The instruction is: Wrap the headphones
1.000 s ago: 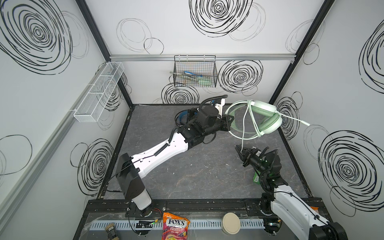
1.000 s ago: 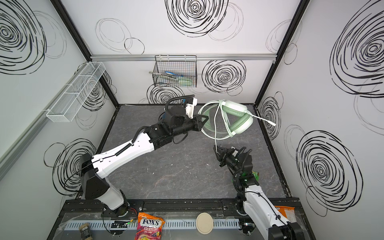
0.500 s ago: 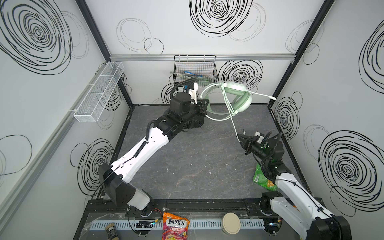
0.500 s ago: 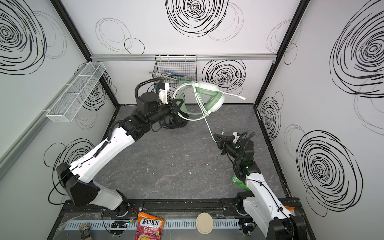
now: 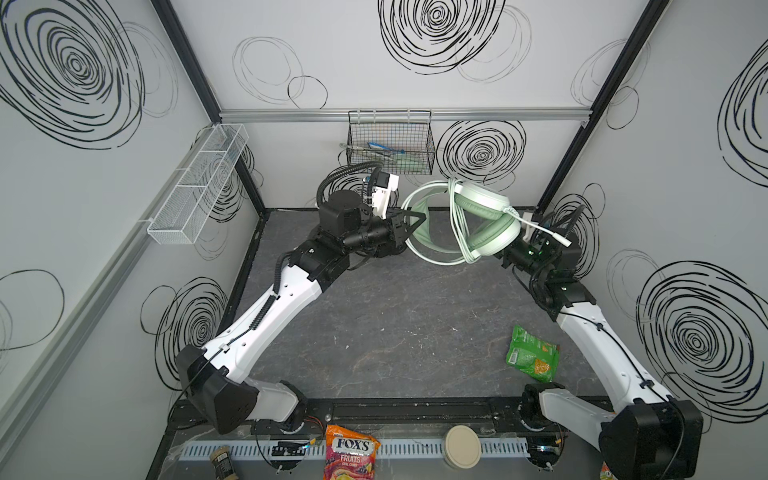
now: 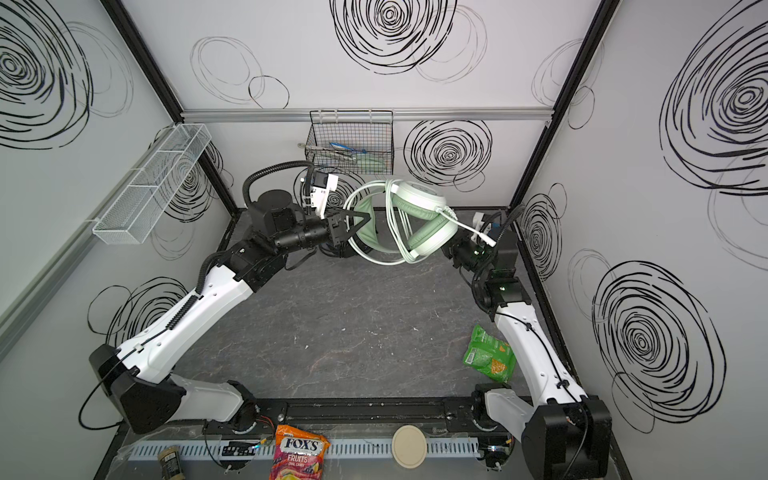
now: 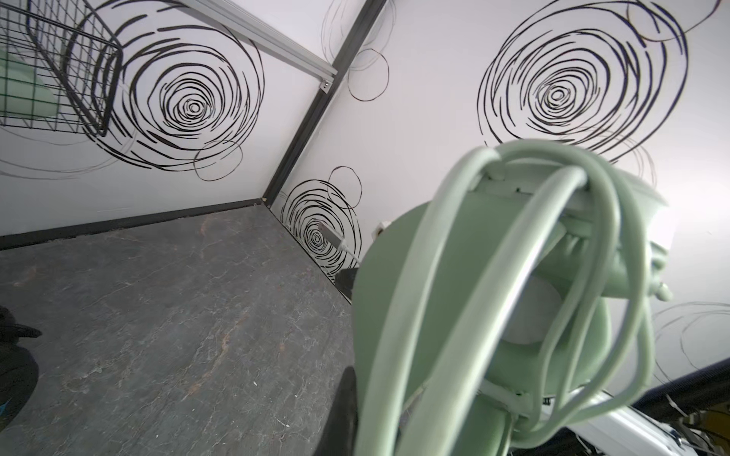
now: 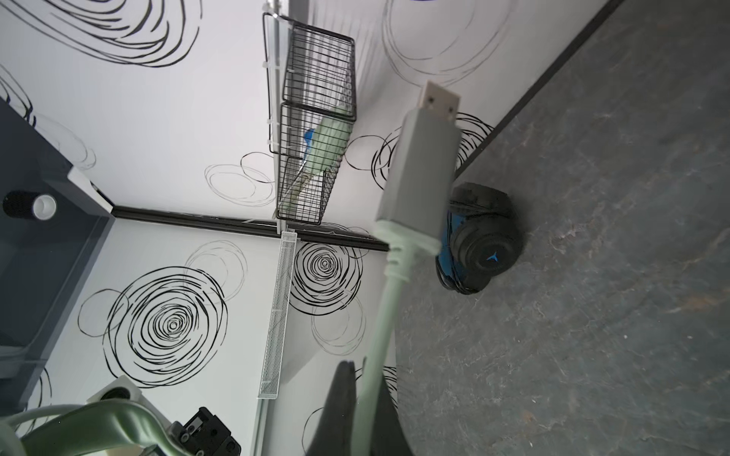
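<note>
The mint-green headphones (image 5: 486, 224) (image 6: 424, 224) hang in the air near the back wall, their pale cable looped several times round the ear cups. My left gripper (image 5: 419, 220) (image 6: 362, 220) is shut on the headband side; in the left wrist view the headphones (image 7: 513, 316) fill the space in front of the left gripper (image 7: 379, 402). My right gripper (image 5: 527, 237) (image 8: 365, 395) is shut on the cable just below its USB plug (image 8: 422, 166) (image 5: 557, 240). The black and blue headphones (image 8: 480, 241) lie wrapped on the floor by the back wall.
A black wire basket (image 5: 390, 141) hangs on the back wall and a white mesh shelf (image 5: 195, 187) on the left wall. A green snack bag (image 5: 532, 353) lies at front right. A Fox's candy bag (image 5: 351, 451) and a round lid (image 5: 462, 446) sit past the front rail.
The left arm swung the green headphones back toward the basket, then right again. The right gripper rose toward the back right with the cable end, which now sticks out free in front of it.
</note>
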Robot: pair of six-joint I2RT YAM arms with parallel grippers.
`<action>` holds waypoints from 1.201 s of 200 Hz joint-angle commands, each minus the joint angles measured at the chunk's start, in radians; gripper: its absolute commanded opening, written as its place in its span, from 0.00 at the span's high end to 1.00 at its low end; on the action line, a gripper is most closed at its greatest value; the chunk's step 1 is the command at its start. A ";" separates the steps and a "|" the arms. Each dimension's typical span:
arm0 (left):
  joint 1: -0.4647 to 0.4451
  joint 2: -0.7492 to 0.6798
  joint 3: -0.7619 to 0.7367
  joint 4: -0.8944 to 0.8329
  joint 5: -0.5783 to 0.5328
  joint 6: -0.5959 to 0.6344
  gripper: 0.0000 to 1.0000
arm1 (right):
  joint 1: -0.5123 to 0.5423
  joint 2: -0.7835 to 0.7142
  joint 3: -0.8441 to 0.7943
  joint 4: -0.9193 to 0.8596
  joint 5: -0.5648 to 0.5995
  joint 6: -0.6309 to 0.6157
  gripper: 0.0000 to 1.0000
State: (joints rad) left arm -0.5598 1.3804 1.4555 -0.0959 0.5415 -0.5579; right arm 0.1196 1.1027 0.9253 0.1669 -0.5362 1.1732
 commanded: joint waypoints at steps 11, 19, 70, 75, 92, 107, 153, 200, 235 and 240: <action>0.006 -0.066 0.067 -0.095 0.068 0.164 1.00 | -0.004 -0.022 0.094 -0.069 0.013 -0.228 1.00; 0.005 -0.074 0.065 -0.136 0.064 0.194 1.00 | -0.005 -0.030 0.100 -0.061 0.009 -0.250 1.00; -0.069 -0.076 0.099 -0.373 0.137 0.373 1.00 | 0.003 -0.120 0.100 0.108 -0.097 -0.460 1.00; -0.082 -0.074 0.104 -0.405 0.127 0.392 1.00 | 0.009 -0.128 0.105 0.107 -0.108 -0.493 1.00; -0.123 -0.066 0.105 -0.476 0.107 0.434 1.00 | 0.020 -0.142 0.108 0.112 -0.172 -0.560 1.00; -0.159 -0.054 0.102 -0.515 0.091 0.453 1.00 | 0.034 -0.151 0.093 0.148 -0.221 -0.573 1.00; -0.184 -0.044 0.103 -0.546 0.073 0.469 1.00 | 0.065 -0.181 0.112 0.155 -0.379 -0.662 1.00; -0.172 -0.047 0.075 -0.548 0.056 0.468 1.00 | 0.101 -0.273 0.145 -0.090 -0.459 -0.847 1.00; -0.172 -0.028 0.072 -0.542 0.048 0.461 1.00 | 0.102 -0.330 0.158 -0.110 -0.431 -0.859 1.00; -0.172 -0.027 0.070 -0.545 0.045 0.462 1.00 | 0.103 -0.335 0.164 -0.114 -0.424 -0.868 1.00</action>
State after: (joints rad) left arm -0.7193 1.3327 1.5444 -0.6220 0.5610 -0.1173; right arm 0.2173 0.7979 1.0210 0.0528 -0.9833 0.3676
